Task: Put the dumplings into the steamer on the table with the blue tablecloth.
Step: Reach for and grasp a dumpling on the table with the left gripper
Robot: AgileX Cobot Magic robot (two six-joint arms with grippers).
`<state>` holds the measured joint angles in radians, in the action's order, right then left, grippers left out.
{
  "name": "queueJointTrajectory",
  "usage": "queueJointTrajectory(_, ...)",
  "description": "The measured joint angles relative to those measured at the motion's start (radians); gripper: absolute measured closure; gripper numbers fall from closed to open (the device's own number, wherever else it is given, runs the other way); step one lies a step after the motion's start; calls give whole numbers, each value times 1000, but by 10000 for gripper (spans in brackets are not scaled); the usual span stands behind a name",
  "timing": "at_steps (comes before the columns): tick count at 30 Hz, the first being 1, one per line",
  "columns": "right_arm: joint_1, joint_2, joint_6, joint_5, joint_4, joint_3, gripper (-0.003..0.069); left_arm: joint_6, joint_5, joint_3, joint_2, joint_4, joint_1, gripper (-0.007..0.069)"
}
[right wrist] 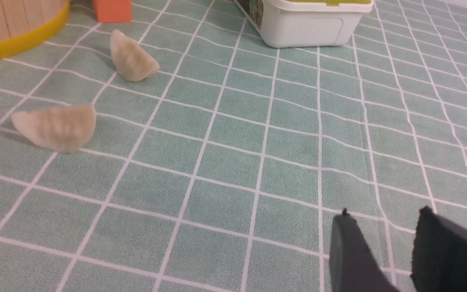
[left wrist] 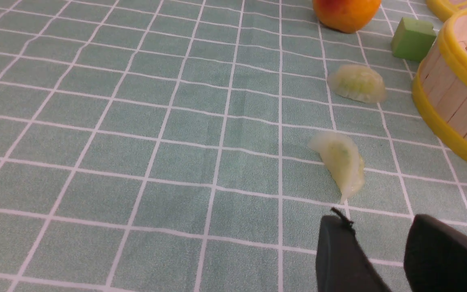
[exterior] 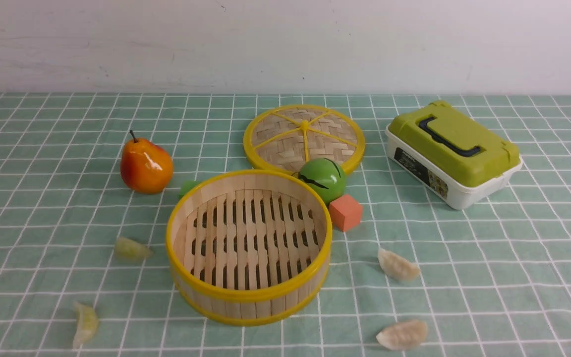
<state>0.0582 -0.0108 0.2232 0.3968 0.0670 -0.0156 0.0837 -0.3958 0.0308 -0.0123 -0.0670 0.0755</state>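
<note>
Clock: centred on the steamer (exterior: 248,302), twelve toward the wall; it stands empty on the blue tablecloth (exterior: 42,208)
Green pair: upper green dumpling (exterior: 132,249) at nine, near the rim; lower green dumpling (exterior: 85,325) at eight, further out
White pair: upper white dumpling (exterior: 397,265) at three; lower white dumpling (exterior: 403,334) at four
Left gripper (left wrist: 375,247): jaws partly apart, nothing between them; the lower green dumpling lies just ahead of the tips
Long axis: that dumpling runs twelve-to-six, nearly in line with the approach; looks like the jaws would close across its narrow width
Right gripper (right wrist: 383,247): jaws parted, empty; both white dumplings well apart from it, off toward the steamer
Nearer arm: the left, I'd say; likely first to pick
</note>
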Motion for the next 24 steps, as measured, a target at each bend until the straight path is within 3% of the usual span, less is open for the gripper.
queueJointTrajectory(24,0,0,0,0,0,0,419,-25,12,0,0,53,0,387)
